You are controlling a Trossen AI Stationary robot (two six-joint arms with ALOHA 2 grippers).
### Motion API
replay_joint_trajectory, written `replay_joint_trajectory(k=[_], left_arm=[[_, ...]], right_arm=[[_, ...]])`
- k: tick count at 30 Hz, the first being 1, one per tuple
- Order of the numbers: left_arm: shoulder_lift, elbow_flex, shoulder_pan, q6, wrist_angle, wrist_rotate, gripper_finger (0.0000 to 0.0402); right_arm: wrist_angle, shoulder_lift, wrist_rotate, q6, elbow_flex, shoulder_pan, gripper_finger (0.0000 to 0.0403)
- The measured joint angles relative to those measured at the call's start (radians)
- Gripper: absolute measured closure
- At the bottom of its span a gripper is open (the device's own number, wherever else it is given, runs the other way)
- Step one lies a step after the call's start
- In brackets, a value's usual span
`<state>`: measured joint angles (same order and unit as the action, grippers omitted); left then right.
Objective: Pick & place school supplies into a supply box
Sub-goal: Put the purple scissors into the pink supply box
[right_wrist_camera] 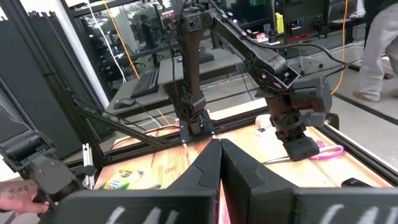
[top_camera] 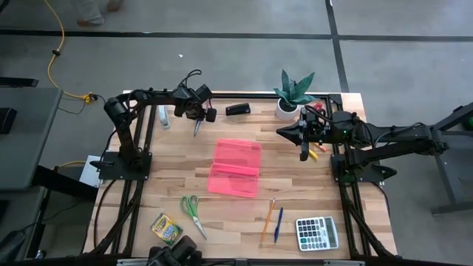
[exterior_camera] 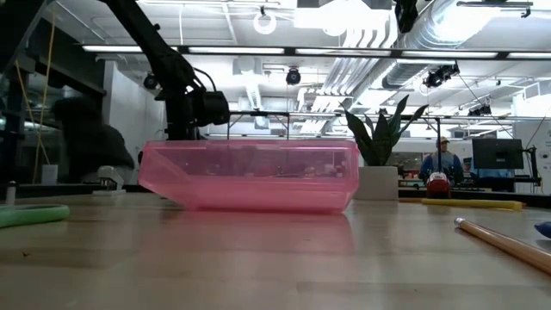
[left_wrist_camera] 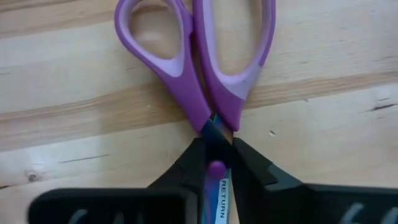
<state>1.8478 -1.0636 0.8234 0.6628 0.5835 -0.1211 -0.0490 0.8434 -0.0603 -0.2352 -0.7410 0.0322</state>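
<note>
High view: even, diffuse overhead light, table (top_camera: 229,214) evenly bright, shadows short and soft. Low view: strong ceiling strip lights (exterior_camera: 258,50) across upper frame, blown-out glare upper centre and upper right; left side dark, backlit; light glows through the translucent pink case (exterior_camera: 250,175); foreground wood at bottom blurred, pencil (exterior_camera: 508,244) at lower right soft. Left wrist view: bright, flat light, purple scissors (left_wrist_camera: 199,68) slightly soft from closeness, faint shadow under handles. Right wrist view: bright background, own fingers (right_wrist_camera: 249,180) at bottom dark, blurred; verticals lean at edges.
</note>
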Motion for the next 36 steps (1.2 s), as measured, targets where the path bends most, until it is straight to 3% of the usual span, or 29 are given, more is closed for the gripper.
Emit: replay_joint_trajectory(k=[12, 20, 30, 36], left_arm=[[-0.109, 0.004, 0.02, -0.014, -0.006, 0.038, 0.0353], [-0.329, 0.004, -0.012, -0.079, -0.008, 0.059, 0.0355], [-0.684, 0.003, -0.275, -0.167, -0.163, 0.071, 0.0355], [-0.771, 0.002, -0.48, -0.214, -0.328, 0.122, 0.0355]], right_arm=[[0.0, 0.0, 0.0, 0.0, 0.0, 0.0, 0.0402], [0.0, 0.0, 0.0, 0.0, 0.0, 0.0, 0.0402], [0.0, 0.0, 0.01, -0.003, 0.0, 0.0, 0.0402], [-0.016, 0.014, 0.039, -0.037, 0.0, 0.0, 0.0402]])
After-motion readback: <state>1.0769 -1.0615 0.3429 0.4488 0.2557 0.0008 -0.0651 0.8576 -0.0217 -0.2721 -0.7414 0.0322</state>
